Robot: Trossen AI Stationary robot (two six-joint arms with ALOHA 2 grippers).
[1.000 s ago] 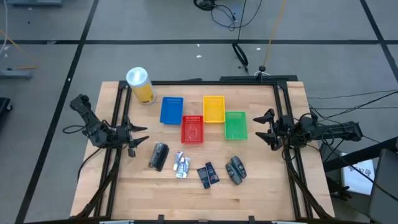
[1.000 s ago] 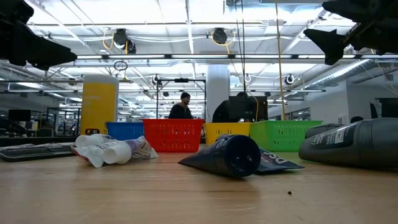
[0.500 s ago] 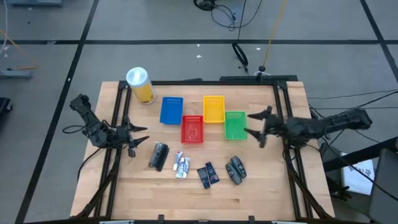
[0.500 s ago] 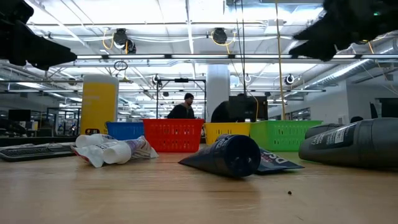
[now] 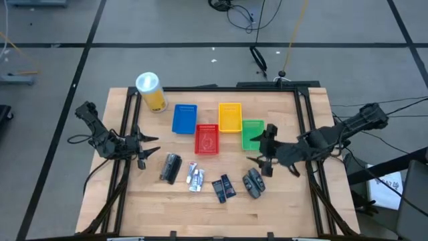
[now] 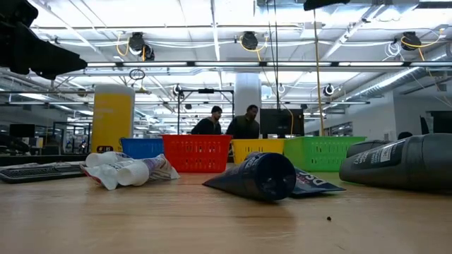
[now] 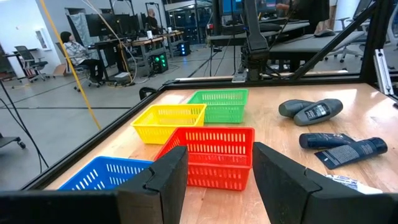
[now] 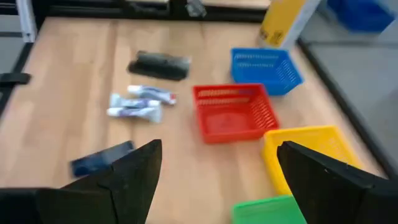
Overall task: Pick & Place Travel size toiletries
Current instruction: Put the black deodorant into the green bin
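Hovering above table, right gripper (image 5: 265,148) spread wide, nothing held, between green basket (image 5: 253,134) and dark grey rounded pieces (image 5: 253,183). Toiletries lie in row on red basket's (image 5: 206,138) near side: dark grey tube (image 5: 171,167), silvery-white mini tubes (image 5: 195,177), dark blue packets (image 5: 224,187). Baskets' contents: none. Left gripper (image 5: 142,148) parted, nothing held, beyond that row's left end.

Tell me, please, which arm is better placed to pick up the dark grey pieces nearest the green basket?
The right: its open gripper is out over the table beside the dark grey pieces, while the left gripper waits at the far left edge.
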